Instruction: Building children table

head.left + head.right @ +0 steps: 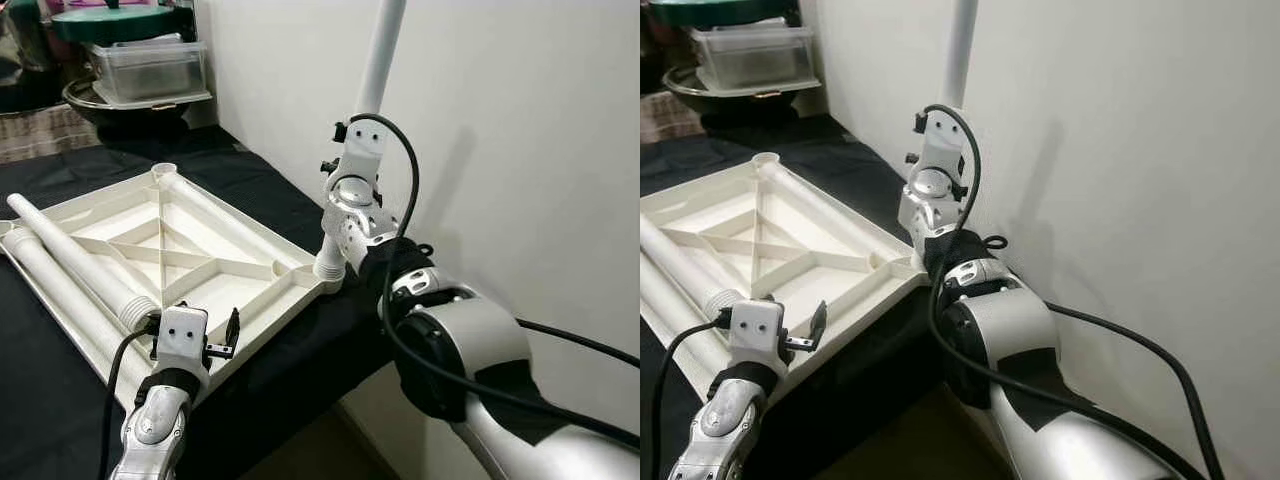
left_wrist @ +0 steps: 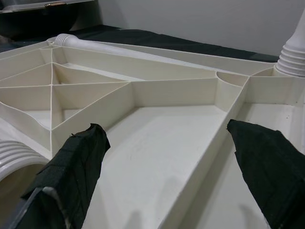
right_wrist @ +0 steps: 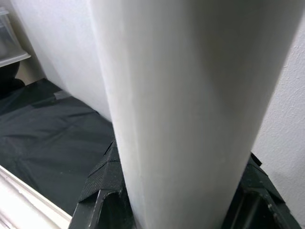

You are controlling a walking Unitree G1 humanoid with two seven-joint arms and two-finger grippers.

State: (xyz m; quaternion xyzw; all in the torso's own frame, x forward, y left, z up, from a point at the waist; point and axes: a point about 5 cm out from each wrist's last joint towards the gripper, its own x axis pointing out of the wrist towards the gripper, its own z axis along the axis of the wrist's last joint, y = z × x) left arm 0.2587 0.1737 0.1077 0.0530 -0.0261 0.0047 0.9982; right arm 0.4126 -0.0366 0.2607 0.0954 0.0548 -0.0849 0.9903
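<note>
While clamped on the upright leg [image 1: 378, 60] at the top's [image 1: 110, 225] near right socket, right gripper [image 3: 176, 200] may tilt it, jamming the thread. Left gripper [image 2: 167, 167], spread wide over the near rim, holding nothing; top may slide.

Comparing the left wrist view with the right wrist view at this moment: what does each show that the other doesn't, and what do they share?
Left wrist view: the open left gripper over the ribbed underside of the upturned tabletop, plus a loose leg's ridged end.

Right wrist view: the right gripper shut on the upright table leg, with the white wall close behind.

Both: the black cloth and that standing leg, whose ridged foot sits at the tabletop's corner.
</note>
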